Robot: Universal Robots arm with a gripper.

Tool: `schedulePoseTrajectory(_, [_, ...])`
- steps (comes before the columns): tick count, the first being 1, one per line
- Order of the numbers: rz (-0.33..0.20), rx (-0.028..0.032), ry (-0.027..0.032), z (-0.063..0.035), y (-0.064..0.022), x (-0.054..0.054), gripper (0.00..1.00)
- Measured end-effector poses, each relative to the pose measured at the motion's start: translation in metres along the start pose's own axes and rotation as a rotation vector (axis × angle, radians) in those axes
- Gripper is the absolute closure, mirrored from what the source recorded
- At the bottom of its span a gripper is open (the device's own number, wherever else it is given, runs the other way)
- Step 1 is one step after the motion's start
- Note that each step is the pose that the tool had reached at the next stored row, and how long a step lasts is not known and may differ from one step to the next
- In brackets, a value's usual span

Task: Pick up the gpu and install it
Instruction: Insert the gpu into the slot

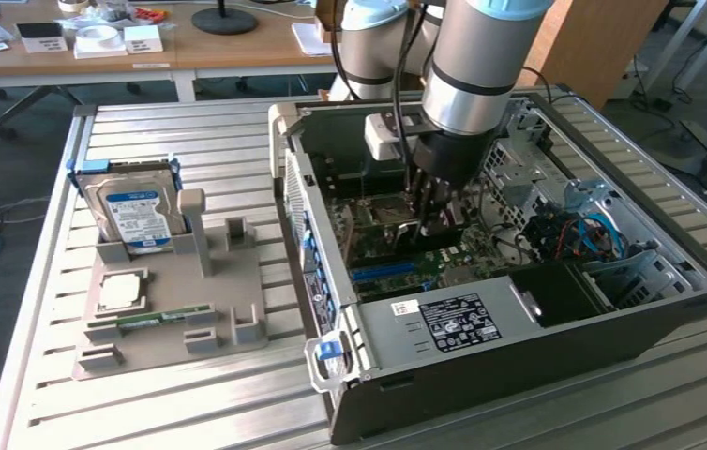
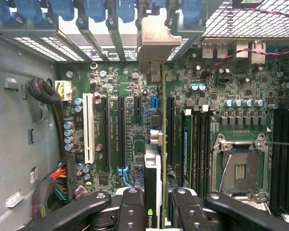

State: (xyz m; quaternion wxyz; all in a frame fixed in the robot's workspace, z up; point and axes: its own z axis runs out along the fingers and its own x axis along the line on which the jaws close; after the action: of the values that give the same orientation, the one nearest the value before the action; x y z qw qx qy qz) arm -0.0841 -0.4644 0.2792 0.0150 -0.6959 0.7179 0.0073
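Note:
The gpu (image 2: 152, 178) is seen edge-on in the wrist view, standing upright over the green motherboard (image 2: 135, 82). Its silver end bracket (image 2: 156, 43) reaches the row of rear slot openings with blue clips. My gripper (image 2: 156, 209) is shut on the card, one black finger (image 2: 130, 207) on each side of it. The card's lower edge runs along a black expansion slot beside the long slots (image 2: 121, 130); whether it is seated I cannot tell. In the exterior view my gripper (image 1: 435, 220) is down inside the open computer case (image 1: 517, 309), over the motherboard's middle.
A white slot (image 2: 88, 127), the CPU socket (image 2: 241, 168) and a cable bundle (image 2: 58, 183) surround the card. On the exterior view's left, a grey holder (image 1: 166, 309) carries a hard drive (image 1: 135, 211), a processor (image 1: 122, 289) and a RAM stick (image 1: 159, 319).

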Motion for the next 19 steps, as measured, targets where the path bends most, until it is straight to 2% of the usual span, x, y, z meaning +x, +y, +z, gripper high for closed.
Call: schedulePoseTrajectory(19, [-0.009,-0.0002,-0.0003,0.0006,0.003,-0.0015,0.74])
